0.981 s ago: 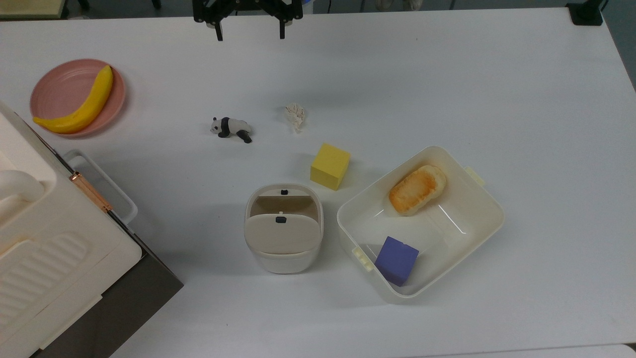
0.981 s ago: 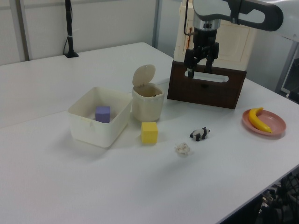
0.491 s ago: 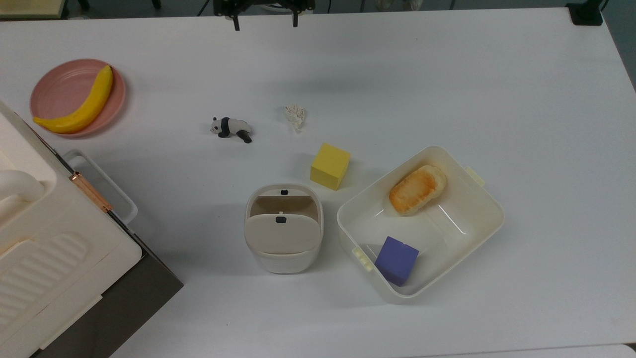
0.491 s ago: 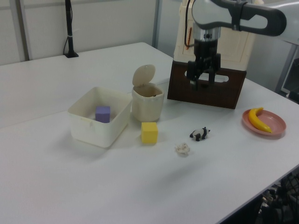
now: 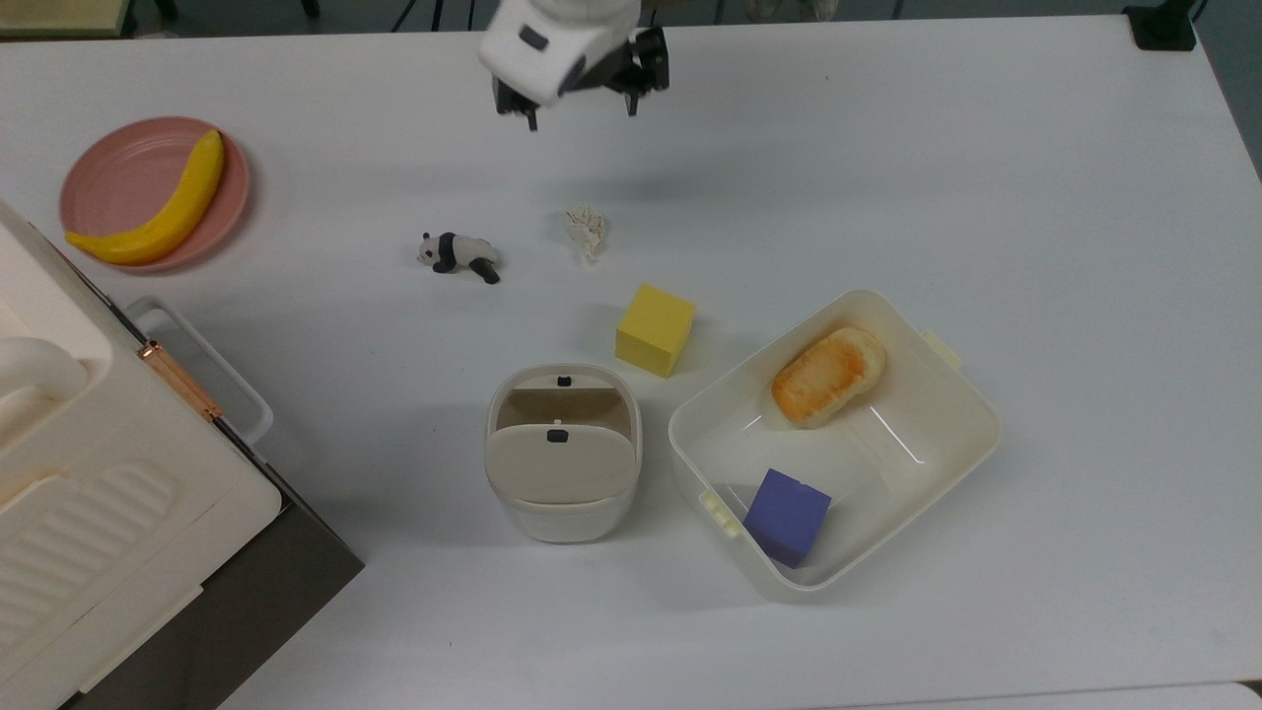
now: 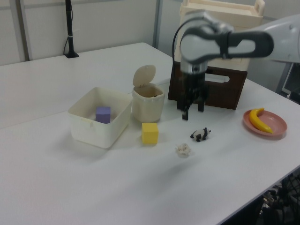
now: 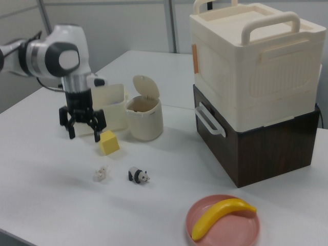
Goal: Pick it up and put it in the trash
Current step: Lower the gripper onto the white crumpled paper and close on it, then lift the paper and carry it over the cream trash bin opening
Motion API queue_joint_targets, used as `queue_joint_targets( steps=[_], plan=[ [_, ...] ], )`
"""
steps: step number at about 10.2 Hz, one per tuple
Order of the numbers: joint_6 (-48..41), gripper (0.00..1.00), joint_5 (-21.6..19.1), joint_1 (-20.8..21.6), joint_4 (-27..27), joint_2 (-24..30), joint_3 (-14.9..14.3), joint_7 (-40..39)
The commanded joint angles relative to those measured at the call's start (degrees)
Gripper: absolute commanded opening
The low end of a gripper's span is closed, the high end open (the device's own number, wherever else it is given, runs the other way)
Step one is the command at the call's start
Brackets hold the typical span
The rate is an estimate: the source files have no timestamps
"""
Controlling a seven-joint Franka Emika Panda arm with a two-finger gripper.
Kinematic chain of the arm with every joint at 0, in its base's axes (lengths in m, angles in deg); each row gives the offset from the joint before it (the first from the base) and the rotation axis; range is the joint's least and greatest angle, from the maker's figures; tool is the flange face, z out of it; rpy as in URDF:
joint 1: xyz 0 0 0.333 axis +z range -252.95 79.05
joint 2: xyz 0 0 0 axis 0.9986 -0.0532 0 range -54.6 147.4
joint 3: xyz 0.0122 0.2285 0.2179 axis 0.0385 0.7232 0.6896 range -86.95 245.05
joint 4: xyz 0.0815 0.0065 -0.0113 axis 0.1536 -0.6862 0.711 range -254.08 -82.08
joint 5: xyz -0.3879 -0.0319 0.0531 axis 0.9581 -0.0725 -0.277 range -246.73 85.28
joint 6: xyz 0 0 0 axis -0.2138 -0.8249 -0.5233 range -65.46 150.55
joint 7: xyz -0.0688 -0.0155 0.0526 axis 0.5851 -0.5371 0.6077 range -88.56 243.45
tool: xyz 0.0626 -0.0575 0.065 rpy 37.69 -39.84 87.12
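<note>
On the smooth white table (image 5: 986, 148), the small crumpled off-white wad (image 5: 586, 231) is lying loose between the glossy panda figurine (image 5: 459, 255) and the matte yellow cube (image 5: 655, 329), touching neither. Above it, the gripper (image 5: 580, 104) is hanging clear of the wad with its two thin black fingers (image 7: 96, 134) spread wide and nothing between them. Beside the cube, the rounded cream trash bin (image 5: 562, 454) is standing with its flap lid tipped up, just beside the shallow cream tub (image 5: 946, 394).

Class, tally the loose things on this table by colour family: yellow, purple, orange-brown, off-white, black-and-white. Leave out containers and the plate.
Yellow: 2, banana, yellow cube
Purple: 1, purple cube
Orange-brown: 1, bread
Off-white: 1, paper wad
Black-and-white: 1, panda
Total: 6
</note>
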Motion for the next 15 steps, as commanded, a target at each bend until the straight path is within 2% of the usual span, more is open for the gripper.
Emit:
queue_joint_targets(
  steps=[1, 6, 8, 10, 11, 13, 14, 15],
  plan=[
    [3.6, 1.0, -0.4, 2.5, -4.4, -3.0, -0.4, -0.4],
    [9.8, 1.0, 3.1, 2.4, -3.9, -12.3, -0.5, -0.3],
    [10.8, 0.79, 5.5, 2.2, -3.7, -14.0, -0.6, -0.3],
    [11.1, 0.56, 5.8, 2.2, -3.6, -14.6, -0.7, -0.3],
    [11.1, 0.4, 5.9, 2.1, -3.6, -14.6, -0.7, -0.4],
    [11.0, 0.15, 5.9, 2.1, -3.5, -14.5, -0.7, -0.4],
    [10.2, 0.1, 5.9, 2.0, -1.9, -14.2, -0.7, -0.4],
    [9.8, 0.1, 5.9, 2.0, -1.1, -13.4, -0.7, -0.3]
  ],
)
